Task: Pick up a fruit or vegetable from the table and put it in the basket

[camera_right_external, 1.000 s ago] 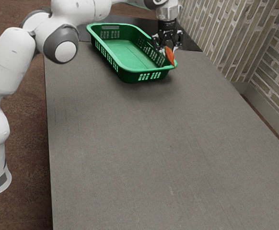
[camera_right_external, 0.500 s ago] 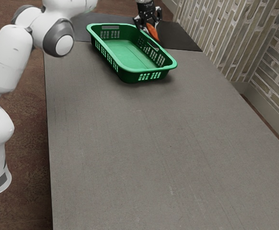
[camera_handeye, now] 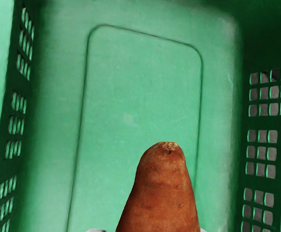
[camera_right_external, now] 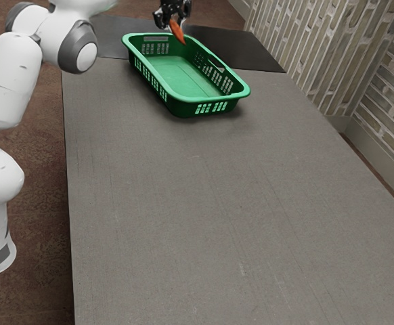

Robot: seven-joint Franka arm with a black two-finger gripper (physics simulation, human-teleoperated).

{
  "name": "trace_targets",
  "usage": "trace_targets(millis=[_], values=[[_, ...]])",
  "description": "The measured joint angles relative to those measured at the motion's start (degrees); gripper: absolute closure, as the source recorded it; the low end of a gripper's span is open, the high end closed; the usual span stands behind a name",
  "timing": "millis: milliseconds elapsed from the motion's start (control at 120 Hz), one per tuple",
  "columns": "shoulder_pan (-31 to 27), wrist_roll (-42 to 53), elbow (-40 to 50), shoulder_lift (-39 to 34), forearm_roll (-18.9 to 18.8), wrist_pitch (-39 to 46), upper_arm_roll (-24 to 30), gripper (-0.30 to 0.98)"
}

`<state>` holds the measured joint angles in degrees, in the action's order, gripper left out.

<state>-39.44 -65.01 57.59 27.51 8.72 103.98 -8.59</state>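
Root vegetable [camera_right_external: 177, 30], orange-brown and tapering, hangs in the air at the far end of the basket [camera_right_external: 204, 100]. Reddish-brown floor [camera_right_external: 34, 203] lies along the exterior view's left, and a wall of pale, long bricks [camera_right_external: 319, 61] rises at its right. Between them runs the grey table [camera_right_external: 217, 203]. The white arm [camera_right_external: 7, 81], with dark grey bands at its joints, stands at the exterior view's left and reaches out past the upper edge. A dark, flat panel [camera_right_external: 254, 51] covers the table's far end. The green basket sits upright, partly over that panel and partly on the grey surface, its walls pierced by rows of small openings. In the wrist view its floor [camera_handeye: 131, 96] has a thin groove tracing a rounded rectangle. Above the basket's far end is the black gripper [camera_right_external: 173, 22], its two fingers pinching the vegetable from opposite sides. The vegetable slants down out of that grip, its free end pointing towards the basket; seen from the hand, that end lies against the basket's floor, though well above it. Smallest of all is the pale, rough stub [camera_handeye: 169, 146] on the vegetable's blunt tip.
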Motion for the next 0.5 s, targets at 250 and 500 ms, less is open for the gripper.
trace_targets(millis=[250,500], values=[[0.0,0.1,-0.1,-0.1,-5.5,-5.6,-1.9,0.53],[0.8,-0.4,2.8,0.2,-3.5,-2.0,-1.7,0.53]])
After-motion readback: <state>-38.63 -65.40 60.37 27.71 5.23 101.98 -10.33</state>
